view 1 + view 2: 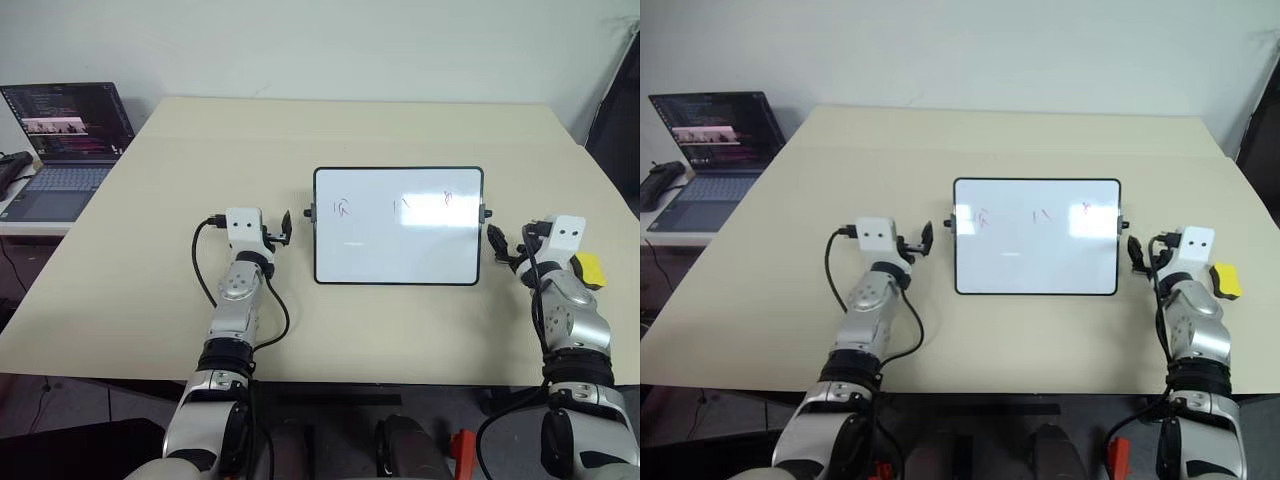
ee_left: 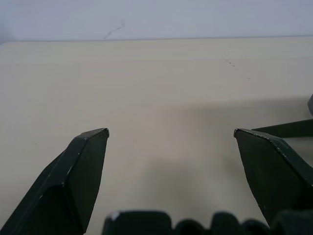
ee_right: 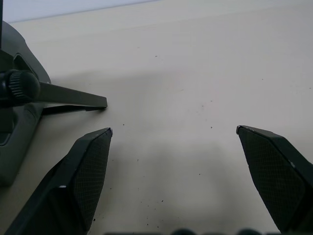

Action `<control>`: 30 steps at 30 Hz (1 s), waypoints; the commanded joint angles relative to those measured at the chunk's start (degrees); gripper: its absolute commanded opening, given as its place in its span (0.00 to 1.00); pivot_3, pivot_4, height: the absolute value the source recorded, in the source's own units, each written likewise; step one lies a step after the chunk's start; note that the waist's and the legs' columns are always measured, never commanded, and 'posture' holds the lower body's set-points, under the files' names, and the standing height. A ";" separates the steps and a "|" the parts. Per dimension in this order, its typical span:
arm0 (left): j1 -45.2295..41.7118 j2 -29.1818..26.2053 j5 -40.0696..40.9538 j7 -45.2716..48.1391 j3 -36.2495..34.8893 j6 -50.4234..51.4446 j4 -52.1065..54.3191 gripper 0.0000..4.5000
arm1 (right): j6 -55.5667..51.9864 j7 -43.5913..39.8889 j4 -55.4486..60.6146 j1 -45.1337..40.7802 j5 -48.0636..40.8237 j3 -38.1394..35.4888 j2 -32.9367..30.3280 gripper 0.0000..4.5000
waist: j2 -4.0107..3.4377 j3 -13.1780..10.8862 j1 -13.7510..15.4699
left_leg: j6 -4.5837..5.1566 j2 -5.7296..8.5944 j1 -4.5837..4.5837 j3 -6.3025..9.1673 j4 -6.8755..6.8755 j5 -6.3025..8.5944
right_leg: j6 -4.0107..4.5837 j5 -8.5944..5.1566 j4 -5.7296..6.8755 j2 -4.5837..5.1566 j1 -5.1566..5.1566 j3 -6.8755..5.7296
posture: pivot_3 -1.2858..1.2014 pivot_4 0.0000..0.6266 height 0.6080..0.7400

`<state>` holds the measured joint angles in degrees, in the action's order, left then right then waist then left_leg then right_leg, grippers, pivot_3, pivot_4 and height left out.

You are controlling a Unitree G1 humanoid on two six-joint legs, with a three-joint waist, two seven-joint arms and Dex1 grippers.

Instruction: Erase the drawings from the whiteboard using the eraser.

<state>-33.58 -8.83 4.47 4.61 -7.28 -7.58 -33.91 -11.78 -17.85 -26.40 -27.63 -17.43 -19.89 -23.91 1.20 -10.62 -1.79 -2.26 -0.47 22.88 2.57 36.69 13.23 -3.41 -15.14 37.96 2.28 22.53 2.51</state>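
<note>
The whiteboard (image 1: 398,250) stands on the beige table, slightly right of centre. Near its top edge are the drawings: a dark scribble (image 1: 343,208), a small mark (image 1: 403,207) and a reddish one (image 1: 449,198). The yellow eraser (image 1: 590,268) rests on the table near the right edge, just right of my right wrist. My left gripper (image 2: 171,132) stands open and empty over bare table, left of the board's left knob. On the board's right side my right gripper (image 3: 173,129) is open and empty too, with the board's knob and foot (image 3: 19,85) beside it.
An open laptop (image 1: 65,140) sits on a lower side table at the far left, with a black object (image 1: 10,165) next to it. The beige table (image 1: 150,280) reaches wide around the board. A dark panel (image 1: 620,120) stands at the far right.
</note>
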 commanded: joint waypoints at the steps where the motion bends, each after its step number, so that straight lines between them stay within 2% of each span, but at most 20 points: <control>1: -1.69 -0.42 0.24 0.24 -0.55 -1.81 0.01 1.00 | 0.98 -0.04 2.29 0.16 -0.22 -0.32 -0.34 0.99 | 0.00 0.00 0.01 | 0.00 0.00 0.00 0.00 0.00 0.00 | 0.00 0.00 0.00 0.00 0.00 0.00 | 0.52 0.24 1.00; 7: -2.09 0.31 1.12 1.41 -0.31 -1.38 -0.07 1.00 | -0.09 -1.14 2.81 0.05 -0.43 -0.52 -1.96 0.99 | 0.00 0.00 0.01 | 0.00 0.00 0.00 0.00 0.00 0.00 | 0.00 0.00 0.00 0.00 0.00 0.00 | 0.52 0.24 1.00; 8: -1.96 0.24 1.70 2.83 -0.15 -1.10 0.24 1.00 | -0.71 -1.81 2.76 -0.29 -0.80 -0.78 -2.68 0.99 | 0.00 0.00 0.01 | 0.00 0.00 0.00 0.00 0.00 0.00 | 0.00 0.00 0.00 0.00 0.00 0.00 | 0.52 0.24 1.00; 10: -1.04 -0.87 6.41 11.29 -0.04 1.64 3.99 1.00 | -2.39 -3.68 3.10 -0.56 -1.65 -1.59 -5.06 0.99 | 0.00 0.00 0.03 | 0.00 0.00 0.01 0.00 0.00 0.00 | 0.00 0.00 0.00 0.00 0.00 0.00 | 0.52 0.24 1.00; 14: 2.43 -8.02 14.15 26.99 0.27 10.80 15.34 1.00 | -6.13 -6.91 1.70 -0.52 -4.23 -4.57 -10.87 0.99 | 0.00 0.00 -0.18 | 0.00 -0.01 0.03 0.00 -0.02 0.00 | 0.01 -0.01 -0.03 0.00 0.02 -0.01 | 0.52 0.24 1.00; 17: 4.28 -14.36 19.40 35.12 0.07 19.90 21.80 1.00 | -8.71 -10.53 -0.59 0.16 -5.26 -5.25 -14.63 0.99 | -0.01 0.00 -0.20 | 0.00 -0.05 0.00 0.00 -0.08 0.00 | 0.04 -0.02 -0.01 -0.05 0.05 -0.01 | 0.52 0.24 1.00; 21: 5.45 -23.48 29.42 49.11 2.97 35.19 34.33 1.00 | -11.24 -13.81 -2.66 -0.11 -5.58 -5.91 -18.76 0.99 | 0.00 -0.01 -0.24 | 0.01 -0.05 -0.02 0.00 -0.03 0.00 | 0.03 -0.02 -0.02 -0.05 -0.04 0.00 | 0.52 0.24 1.00; 23: 5.15 -25.68 30.75 52.56 4.86 38.38 37.08 1.00 | -10.95 -15.38 -5.35 -0.95 -5.09 -5.72 -20.12 0.99 | -0.02 -0.02 -0.20 | 0.01 -0.05 -0.03 0.00 -0.02 0.00 | 0.03 -0.02 -0.03 -0.04 -0.04 0.00 | 0.52 0.24 1.00; 26: 3.57 -25.32 32.36 53.62 6.54 41.44 40.17 1.00 | -10.76 -15.66 -8.25 -1.31 -4.36 -5.73 -21.58 0.99 | -0.02 -0.02 -0.11 | 0.01 -0.05 -0.12 0.01 -0.02 0.00 | 0.03 -0.03 -0.06 -0.04 -0.16 -0.02 | 0.52 0.24 1.00; 30: -0.34 -20.38 30.69 53.85 12.21 42.70 39.84 1.00 | -9.82 -13.69 -13.43 -2.83 -1.29 -4.11 -23.75 0.99 | -0.01 -0.02 -0.03 | 0.01 -0.03 -0.07 0.04 0.06 0.00 | 0.01 -0.03 -0.11 -0.05 -0.18 -0.04 | 0.52 0.24 1.00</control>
<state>-32.44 -30.18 35.45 58.14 3.08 34.94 4.14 -22.84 -32.31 -38.92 -29.19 -20.03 -23.66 -45.54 1.19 -10.64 -1.82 -2.25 -0.50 22.82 2.60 36.76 13.24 -3.41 -15.17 37.83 2.24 22.34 2.48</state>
